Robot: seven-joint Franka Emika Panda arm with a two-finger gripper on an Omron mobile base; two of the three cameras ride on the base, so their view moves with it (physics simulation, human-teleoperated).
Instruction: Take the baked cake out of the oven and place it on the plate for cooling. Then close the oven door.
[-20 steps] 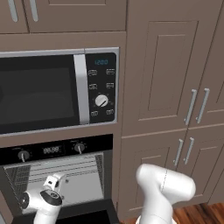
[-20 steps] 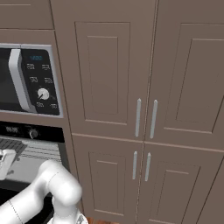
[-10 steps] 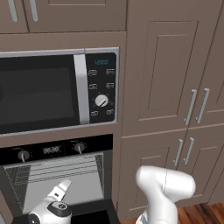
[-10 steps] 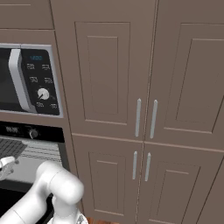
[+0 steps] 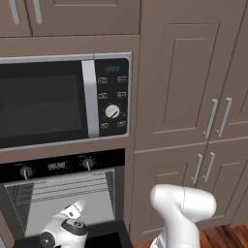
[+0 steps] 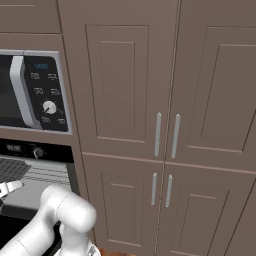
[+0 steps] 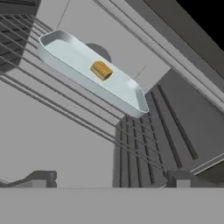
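Observation:
The oven (image 5: 63,193) stands open under the microwave, showing its grey racked inside. In the hand view, a small brown cake (image 7: 100,70) lies in a pale shallow tray (image 7: 127,94) on the wire rack (image 7: 65,113), well ahead of my gripper (image 7: 109,179). The two dark fingertips (image 7: 39,178) stand wide apart with nothing between them. From the left base view, the gripper (image 5: 73,211) points into the oven mouth, low down. The oven door (image 5: 109,237) hangs open as a dark panel at the bottom edge. The plate is out of view.
A silver-trimmed microwave (image 5: 58,101) sits above the oven. Tall brown cabinet doors (image 5: 193,111) with silver handles fill the wall to the right. The oven's side walls (image 7: 175,118) and upper rails flank the rack. My white arm (image 5: 181,208) rises at the lower right.
The hand has dropped a little and shifted right, closer to the oven mouth. The jaws stayed open and the oven stayed open.

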